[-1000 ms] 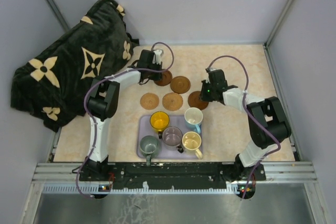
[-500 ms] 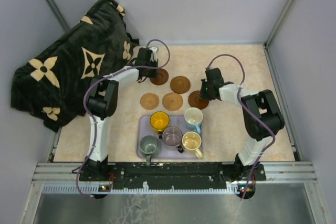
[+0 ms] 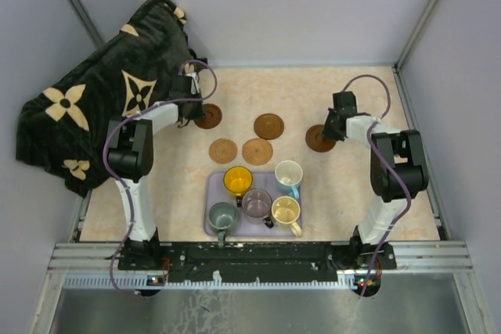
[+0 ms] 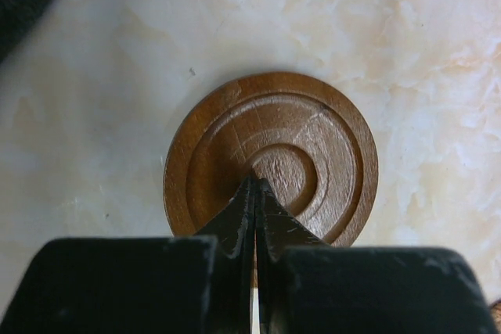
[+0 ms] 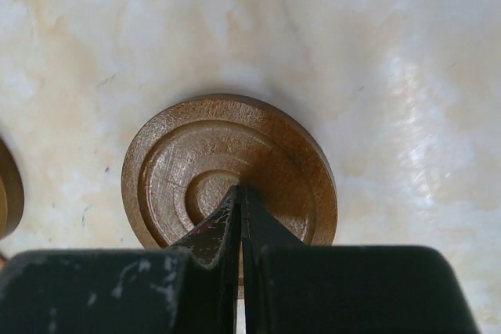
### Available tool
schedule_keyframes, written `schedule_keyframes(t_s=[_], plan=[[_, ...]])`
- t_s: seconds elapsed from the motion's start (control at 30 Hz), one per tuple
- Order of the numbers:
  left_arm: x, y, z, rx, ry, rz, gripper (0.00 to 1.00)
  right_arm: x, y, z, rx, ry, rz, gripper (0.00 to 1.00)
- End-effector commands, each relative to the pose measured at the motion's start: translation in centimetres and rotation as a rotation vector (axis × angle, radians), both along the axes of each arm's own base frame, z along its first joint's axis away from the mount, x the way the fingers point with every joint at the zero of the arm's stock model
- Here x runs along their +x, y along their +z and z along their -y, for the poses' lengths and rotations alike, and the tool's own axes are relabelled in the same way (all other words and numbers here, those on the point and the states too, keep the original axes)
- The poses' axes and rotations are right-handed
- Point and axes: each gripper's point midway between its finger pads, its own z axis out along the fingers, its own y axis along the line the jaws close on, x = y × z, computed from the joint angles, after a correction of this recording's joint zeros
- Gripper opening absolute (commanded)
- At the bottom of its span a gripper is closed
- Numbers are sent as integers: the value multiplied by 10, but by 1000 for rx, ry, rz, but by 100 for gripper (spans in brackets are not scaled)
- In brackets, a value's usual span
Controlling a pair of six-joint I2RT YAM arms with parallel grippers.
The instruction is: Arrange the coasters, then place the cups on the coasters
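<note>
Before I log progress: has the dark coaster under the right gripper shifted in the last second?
Yes. The dark coaster slid right, away from the lavender tray, under the right gripper.

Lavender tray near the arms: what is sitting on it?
On the tray stand five mugs: yellow-orange, white-and-blue, mauve, grey-green, cream-yellow. Whatever lies beneath each mug is covered.

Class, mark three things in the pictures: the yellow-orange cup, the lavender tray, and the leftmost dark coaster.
yellow-orange cup (image 3: 238,181): top view, on its inside bottom.
lavender tray (image 3: 214,191): top view, on its bare far-left corner.
leftmost dark coaster (image 4: 270,142): left wrist view, on its ringed top face.
</note>
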Motion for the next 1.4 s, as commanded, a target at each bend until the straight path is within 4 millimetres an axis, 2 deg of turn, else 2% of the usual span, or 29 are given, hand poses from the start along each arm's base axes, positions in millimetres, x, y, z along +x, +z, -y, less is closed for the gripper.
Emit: schedule_keyframes(t_s=[0.0,0.13,0.27,0.43,0.57,0.73,0.8,0.87,0.97,1.03,1.1,1.13,1.27,1.37], plan=[[-70,-55,-21,80,26,-279,0,22,4,21,-53,-34,10,0],[-84,-51,-23,76,26,-292,0,37,4,25,-54,-50,19,0],[-97,-46,-30,95,36,-297,0,43,4,29,-60,-63,25,0],[-97,-32,-28,81,30,-261,0,43,13,26,-47,-43,56,0],[-80,-3,-13,11,-8,-156,0,46,40,14,-2,22,146,0],[-59,55,6,-72,-75,25,0,45,84,4,28,102,252,1],[-58,71,8,-76,-90,64,1,40,104,-2,42,130,295,12],[-64,79,12,-81,-108,78,3,32,117,-10,49,156,322,20],[-84,75,22,-106,-148,56,5,17,124,-36,53,226,329,22],[-101,63,30,-120,-171,25,10,8,125,-57,44,283,322,21],[-117,52,41,-131,-207,-4,35,1,125,-80,47,338,316,19],[-124,47,46,-133,-222,-18,42,-3,124,-93,49,368,310,17],[-146,37,69,-89,-283,-48,44,-12,119,-136,37,462,286,11],[-154,34,76,-55,-302,-61,40,-15,118,-162,37,514,277,8]])
